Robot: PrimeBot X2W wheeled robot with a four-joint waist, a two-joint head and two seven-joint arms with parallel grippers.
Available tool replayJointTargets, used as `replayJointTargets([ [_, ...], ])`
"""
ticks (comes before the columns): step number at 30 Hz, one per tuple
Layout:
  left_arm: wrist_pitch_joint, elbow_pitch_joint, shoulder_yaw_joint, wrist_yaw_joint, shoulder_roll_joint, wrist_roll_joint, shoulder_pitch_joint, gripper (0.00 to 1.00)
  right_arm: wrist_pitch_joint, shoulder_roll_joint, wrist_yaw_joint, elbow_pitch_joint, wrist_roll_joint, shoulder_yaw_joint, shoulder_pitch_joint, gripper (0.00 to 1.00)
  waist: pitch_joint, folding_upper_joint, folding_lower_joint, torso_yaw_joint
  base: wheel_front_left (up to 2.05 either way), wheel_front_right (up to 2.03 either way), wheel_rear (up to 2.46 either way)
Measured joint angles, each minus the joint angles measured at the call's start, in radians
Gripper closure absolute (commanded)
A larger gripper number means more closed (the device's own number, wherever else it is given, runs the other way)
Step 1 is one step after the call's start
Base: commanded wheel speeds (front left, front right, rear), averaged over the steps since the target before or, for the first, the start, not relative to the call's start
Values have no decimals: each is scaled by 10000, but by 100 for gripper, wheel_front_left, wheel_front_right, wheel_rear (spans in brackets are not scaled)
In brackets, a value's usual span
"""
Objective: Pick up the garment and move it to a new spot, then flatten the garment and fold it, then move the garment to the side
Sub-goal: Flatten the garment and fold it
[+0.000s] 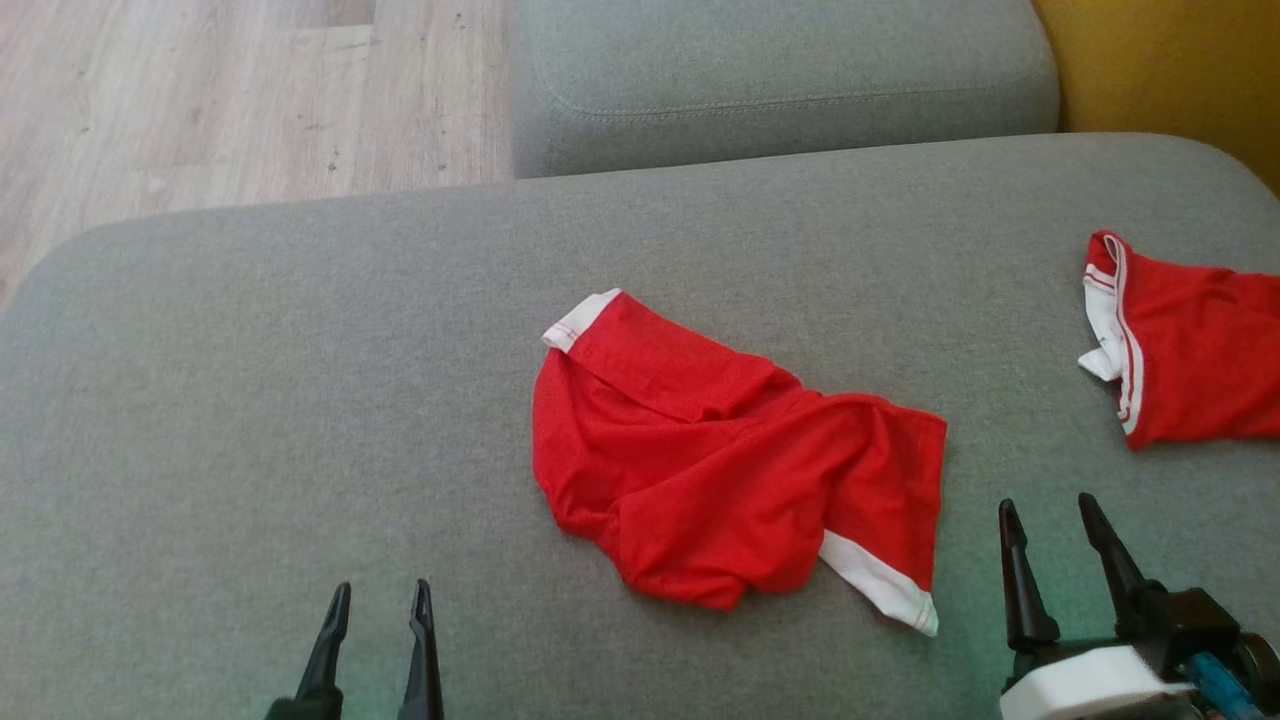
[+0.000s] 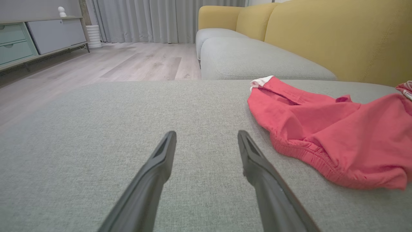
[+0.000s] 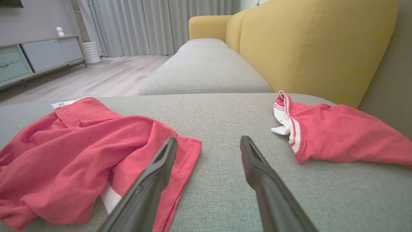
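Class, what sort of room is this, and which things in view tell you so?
Probably a home living room: a sofa with grey fabric seat cushions and mustard-yellow backrests, long grey curtains, and a low sideboard with pale green drawers on light wood-plank flooring.

Light: bright, soft, even across the grey cushion (image 1: 250,400)
Shadows: faint; tucked under the garment (image 1: 720,470) folds at the cushion's middle
Tint: green cast on the cushion's near edge, head view
Wrist views: red washed pinkish; room beyond the cushion slightly soft
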Motion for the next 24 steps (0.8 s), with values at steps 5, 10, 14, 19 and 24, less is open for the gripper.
replayJointTargets([
  [5,0,48,52,-171,-73,109,-1,0,0,0,0,-2,-2,2,1,0,-36,0,0,65,0,0,0],
  [10,0,71,194,-176,-128,196,0,0,0,0,0,-2,-4,35,1,0,-47,0,0,69,0,0,0],
  [14,0,58,171,-357,-142,272,-6,0,0,0,0,-10,-4,50,-6,0,18,0,-1,29,0,0,0],
  [19,19,487,-997,-1348,-146,-165,-280,0,0,0,0,-75,-8,54,-95,0,262,0,0,-67,0,0,0],
  [24,1158,1208,-2966,-1848,-167,-1292,-1218,0,0,-2,0,-92,-19,222,-399,0,525,0,1,-311,0,0,0],
])
